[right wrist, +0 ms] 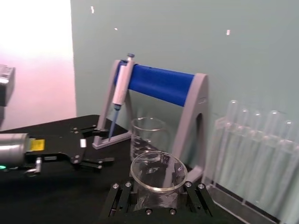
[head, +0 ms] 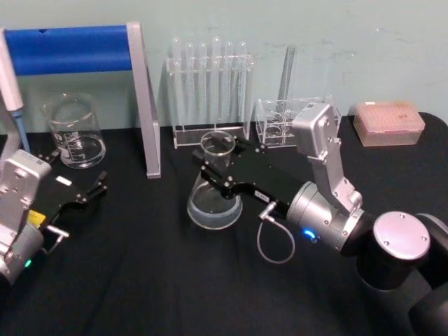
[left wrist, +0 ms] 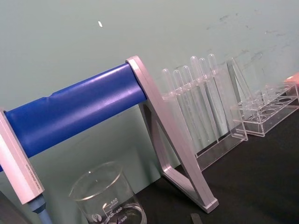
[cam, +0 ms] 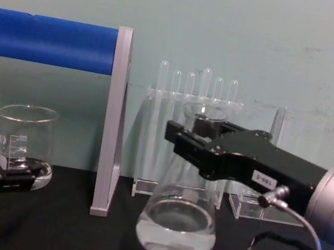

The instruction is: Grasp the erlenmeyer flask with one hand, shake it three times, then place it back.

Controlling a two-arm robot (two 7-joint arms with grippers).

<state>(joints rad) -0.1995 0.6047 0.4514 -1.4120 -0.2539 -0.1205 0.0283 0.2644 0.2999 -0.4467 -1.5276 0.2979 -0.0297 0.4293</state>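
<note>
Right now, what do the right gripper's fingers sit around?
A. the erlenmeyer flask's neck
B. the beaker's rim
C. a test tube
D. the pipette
A: the right gripper clasps the erlenmeyer flask just under its rim; the beaker stands apart beside the idle left gripper.

Lab bench: test-tube rack (head: 183,133), beaker (head: 73,133), erlenmeyer flask (head: 213,206), pipette (right wrist: 120,88) on stand (head: 145,105).
</note>
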